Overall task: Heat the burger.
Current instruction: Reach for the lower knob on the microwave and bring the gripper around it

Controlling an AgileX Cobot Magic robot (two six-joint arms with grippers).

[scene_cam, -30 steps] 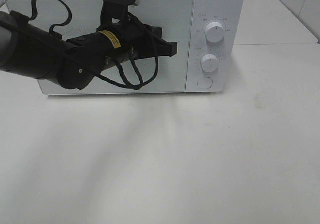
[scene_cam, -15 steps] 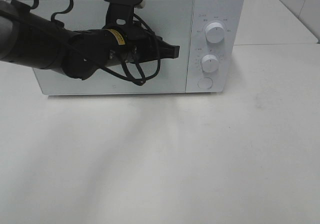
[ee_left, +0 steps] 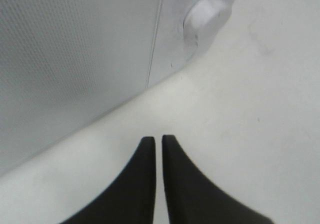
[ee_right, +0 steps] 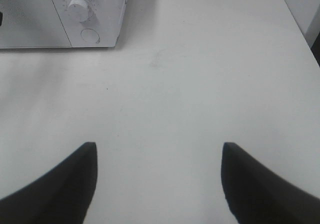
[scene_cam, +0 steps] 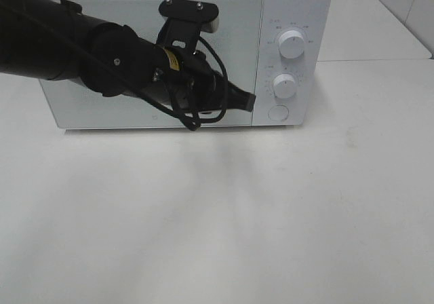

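The burger is out of view. A white microwave (scene_cam: 291, 5) stands at the back of the table with its door (scene_cam: 102, 107) closed. My left gripper (scene_cam: 249, 102) is shut and empty, with its black tips just in front of the door's lower right corner. It sits slightly left of the round button (scene_cam: 278, 112). The left wrist view shows the same shut fingertips (ee_left: 157, 138) above the table, with the button (ee_left: 207, 15) ahead. My right gripper (ee_right: 159, 146) hangs open and empty over bare table, away from the microwave (ee_right: 60, 14).
Two round white knobs (scene_cam: 291, 43) (scene_cam: 285, 85) sit on the microwave's control panel above the button. A white tabletop (scene_cam: 224, 222) spreads in front of the microwave. A tiled wall (scene_cam: 407, 5) rises at the far right.
My left arm has swung right and down across the door front, bringing its shut tips from mid-door height to near the round button. The right gripper has not moved.
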